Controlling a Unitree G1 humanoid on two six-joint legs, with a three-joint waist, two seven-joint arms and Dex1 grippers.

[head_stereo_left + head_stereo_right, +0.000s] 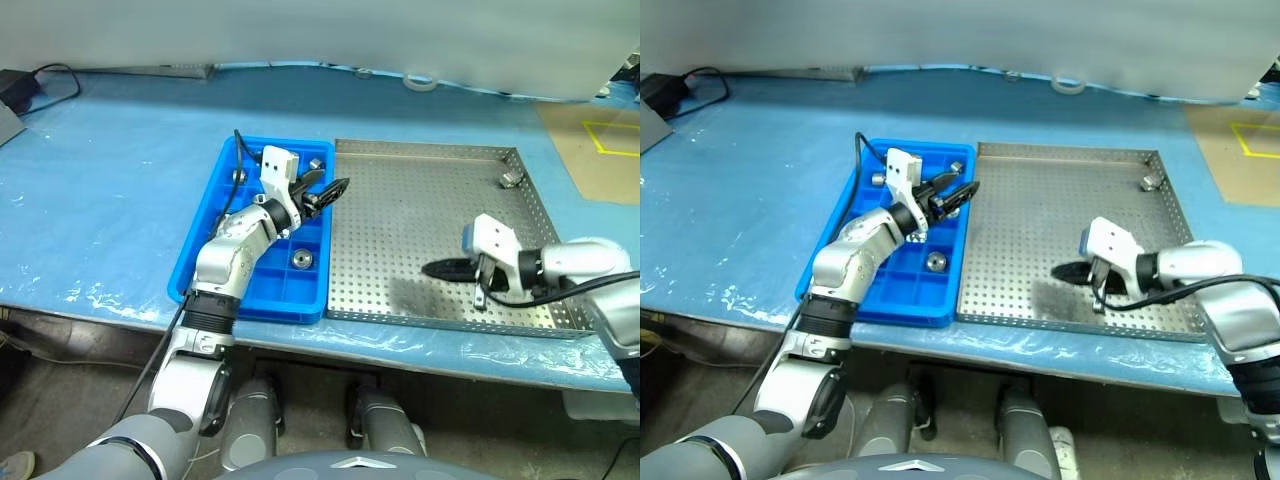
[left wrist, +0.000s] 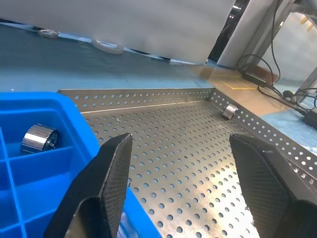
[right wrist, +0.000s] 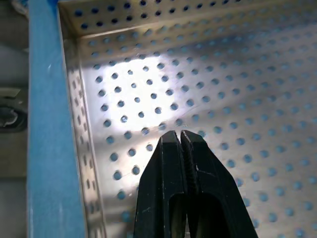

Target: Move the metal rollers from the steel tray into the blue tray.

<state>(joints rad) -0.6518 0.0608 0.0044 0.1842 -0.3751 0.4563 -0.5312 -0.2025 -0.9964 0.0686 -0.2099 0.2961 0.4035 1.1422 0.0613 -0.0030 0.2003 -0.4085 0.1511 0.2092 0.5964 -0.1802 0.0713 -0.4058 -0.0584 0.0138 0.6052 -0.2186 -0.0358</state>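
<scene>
The right claw (image 1: 447,268) hangs low over the steel tray (image 1: 400,290) at the lower right of the head view, its 2 black fingers pressed together with nothing between them. The 1 roller (image 1: 511,179) I can see left in that tray sits against the rim near the upper-right corner, well apart from the claw. That looks like the main risk: a roller tucked against a raised wall gives the fingers little room on the rim side, so a grab could nudge it along the wall or clip the edge. The fingers would also need to spread before any approach. The left claw (image 1: 327,192) hovers spread and empty at the seam where the blue tray (image 1: 200,262) meets the steel one. A careless drop there could catch the blue wall. At least 3 metal rollers (image 1: 301,259) already rest in the blue tray's compartments, so a new one needs a free cell or it may bounce off. The middle of the perforated floor is bare and gives the right arm good room. The desk (image 1: 100,200) around both trays is clear blue sheeting, with tape and a cable only at the far edge.
</scene>
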